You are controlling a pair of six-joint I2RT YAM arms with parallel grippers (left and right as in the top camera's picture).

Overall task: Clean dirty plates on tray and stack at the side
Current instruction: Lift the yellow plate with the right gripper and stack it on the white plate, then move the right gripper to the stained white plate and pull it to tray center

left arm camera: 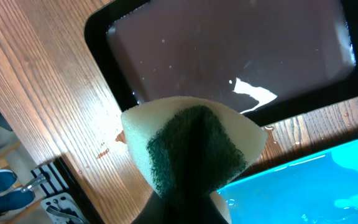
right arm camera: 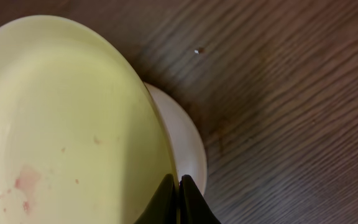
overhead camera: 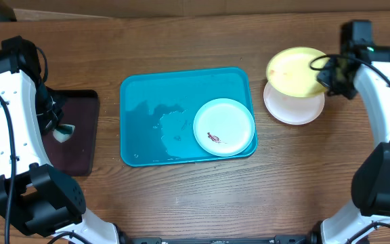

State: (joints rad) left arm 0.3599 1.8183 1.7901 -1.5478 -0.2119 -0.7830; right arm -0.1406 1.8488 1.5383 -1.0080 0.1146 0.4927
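The turquoise tray (overhead camera: 147,102) lies mid-table with water on it; its corner also shows in the left wrist view (left arm camera: 316,186). A white plate (overhead camera: 223,127) with a red-brown smear sits at the tray's right end. My right gripper (overhead camera: 327,73) (right arm camera: 179,186) is shut on the rim of the yellow-green plate (overhead camera: 293,70) (right arm camera: 67,124). It holds the plate tilted over another white plate (overhead camera: 293,110) (right arm camera: 190,146), which rests on the table to the right of the tray. Faint reddish smears show on the yellow-green plate. My left gripper (overhead camera: 61,129) (left arm camera: 185,205) is shut on a green-and-white sponge (overhead camera: 64,133) (left arm camera: 191,143) above the black tray.
The smaller black tray (overhead camera: 80,135) (left arm camera: 229,50) lies left of the turquoise tray, wet and glossy. Small reddish drops mark the wood beside it (left arm camera: 103,151). Bare wooden table surrounds the trays.
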